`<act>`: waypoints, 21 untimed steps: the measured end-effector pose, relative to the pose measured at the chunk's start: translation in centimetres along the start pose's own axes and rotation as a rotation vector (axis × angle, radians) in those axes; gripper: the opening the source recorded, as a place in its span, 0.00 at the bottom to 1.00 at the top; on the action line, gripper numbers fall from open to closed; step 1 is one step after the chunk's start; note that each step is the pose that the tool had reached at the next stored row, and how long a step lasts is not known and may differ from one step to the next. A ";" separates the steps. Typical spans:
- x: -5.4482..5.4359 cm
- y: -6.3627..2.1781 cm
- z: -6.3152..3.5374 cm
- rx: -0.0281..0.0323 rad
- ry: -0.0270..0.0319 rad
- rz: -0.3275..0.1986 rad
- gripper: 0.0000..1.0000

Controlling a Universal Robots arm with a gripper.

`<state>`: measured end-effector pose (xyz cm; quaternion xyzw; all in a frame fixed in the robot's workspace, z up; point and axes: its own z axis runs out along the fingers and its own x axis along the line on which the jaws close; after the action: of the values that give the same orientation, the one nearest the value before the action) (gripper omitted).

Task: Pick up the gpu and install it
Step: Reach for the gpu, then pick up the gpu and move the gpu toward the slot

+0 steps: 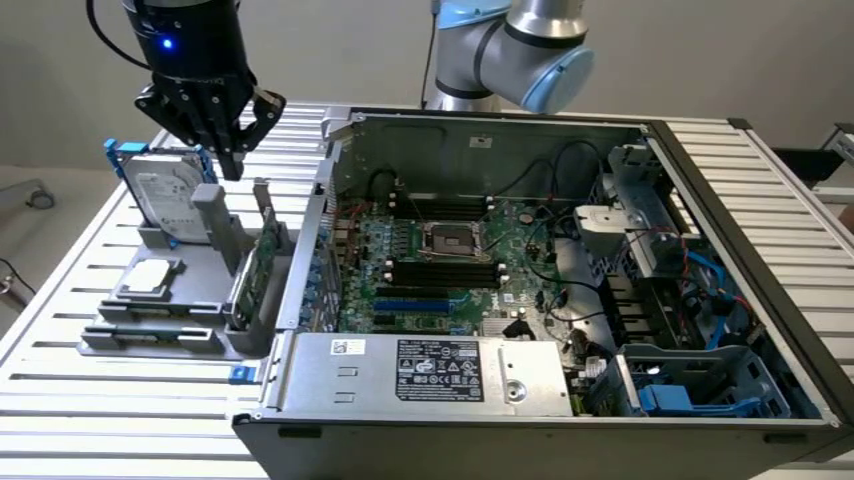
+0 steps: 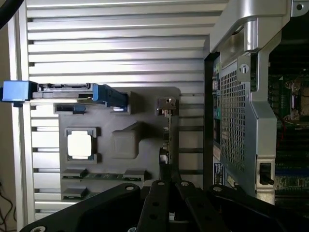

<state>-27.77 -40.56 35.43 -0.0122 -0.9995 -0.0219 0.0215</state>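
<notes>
At the exterior view's left, a silver hard drive (image 1: 167, 195) in a blue frame is standing at the back of a grey holder (image 1: 200, 270), and 1 square processor (image 1: 150, 277) is lying flat in front of it. The black gripper (image 1: 230, 150) is hanging over the holder between the hard drive and the gpu (image 1: 256, 262), gripping nothing; it is closed. The gpu is standing on edge along the holder's right side, just beside the open computer case (image 1: 441, 135). In the wrist view the gpu (image 2: 167, 108) is showing edge-on past the gripper (image 2: 166, 188). Further right, the motherboard (image 1: 441, 250) is lying inside the case.
</notes>
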 end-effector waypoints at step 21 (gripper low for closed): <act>0.0 0.00 0.01 0.0000 0.0010 0.000 0.42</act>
<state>-27.79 -40.55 35.42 -0.0123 -0.9994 -0.0219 0.0220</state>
